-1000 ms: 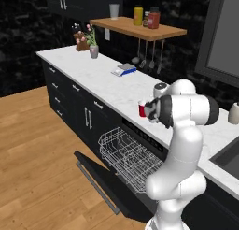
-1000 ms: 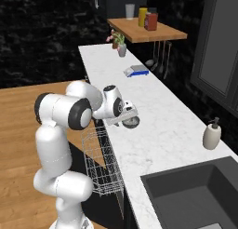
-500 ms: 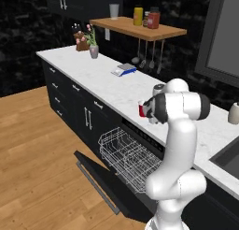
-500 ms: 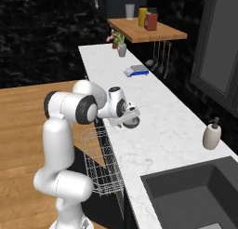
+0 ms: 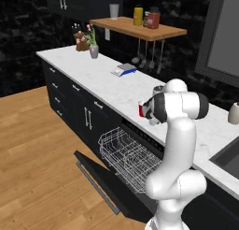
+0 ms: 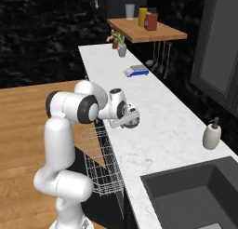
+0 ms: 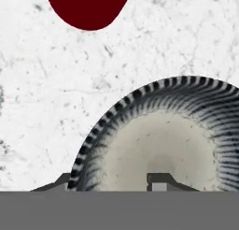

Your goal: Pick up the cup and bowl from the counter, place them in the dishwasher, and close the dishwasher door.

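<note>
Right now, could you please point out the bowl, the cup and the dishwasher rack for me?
bowl (image 7: 158,145): hand view, pale inner floor.
cup (image 7: 88,7): hand view, red side.
dishwasher rack (image 5: 126,154): left base view, white wire grid.

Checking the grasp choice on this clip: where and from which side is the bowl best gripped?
By its rim, from above. The bowl sits upright and shallow on the counter, too wide to span, so one finger inside and one outside the near wall suits it. The tool already straddles that edge. The cup stands apart, clear of the approach.

even rendered light, sharp, dark walls, no glare.
</note>
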### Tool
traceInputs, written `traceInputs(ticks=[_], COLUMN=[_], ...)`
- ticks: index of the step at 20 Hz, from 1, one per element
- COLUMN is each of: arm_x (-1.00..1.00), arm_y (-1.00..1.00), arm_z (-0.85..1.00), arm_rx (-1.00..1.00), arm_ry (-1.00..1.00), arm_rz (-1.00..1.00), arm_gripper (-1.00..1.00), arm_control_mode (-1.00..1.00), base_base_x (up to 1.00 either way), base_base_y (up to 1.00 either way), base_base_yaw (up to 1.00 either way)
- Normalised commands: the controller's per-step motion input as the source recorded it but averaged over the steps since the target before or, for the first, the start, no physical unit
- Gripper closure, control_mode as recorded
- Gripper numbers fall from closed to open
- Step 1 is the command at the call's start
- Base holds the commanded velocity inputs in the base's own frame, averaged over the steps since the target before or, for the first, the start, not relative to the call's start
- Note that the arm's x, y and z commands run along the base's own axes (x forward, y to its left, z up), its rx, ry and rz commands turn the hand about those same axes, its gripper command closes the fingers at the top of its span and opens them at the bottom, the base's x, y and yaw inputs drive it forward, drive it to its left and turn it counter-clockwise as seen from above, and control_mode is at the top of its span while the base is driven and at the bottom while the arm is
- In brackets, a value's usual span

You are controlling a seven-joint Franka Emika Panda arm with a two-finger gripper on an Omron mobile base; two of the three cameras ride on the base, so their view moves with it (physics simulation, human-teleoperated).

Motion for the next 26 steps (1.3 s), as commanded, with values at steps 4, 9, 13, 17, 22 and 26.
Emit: traceInputs(ticks=[4,9,13,17,22,26], arm_x=[-0.45,-0.92,-1.0,-0.9,-0.53,-0.04], arm_y=[0.03,0.22,0.69,1.0,1.0,1.0], arm_z=[-0.09,0.0,0.04,0.09,0.01,0.0], arm_rx=[0.0,0.0,0.0,0.0,0.0,0.0], arm_ry=[0.0,-0.01,-0.02,0.04,0.12,0.13], arm_rz=[0.05,0.02,0.0,0.0,0.0,0.0], arm_gripper=[1.0,1.0,1.0,1.0,1.0,1.0], arm_control_mode=[-1.0,-1.0,-1.0,-1.0,-1.0,-1.0], base_base_x=[0.0,0.0,0.0,0.0,0.0,0.0], base_base_y=[0.0,0.0,0.0,0.0,0.0,0.0], base_base_yaw=[0.0,0.0,0.0,0.0,0.0,0.0])
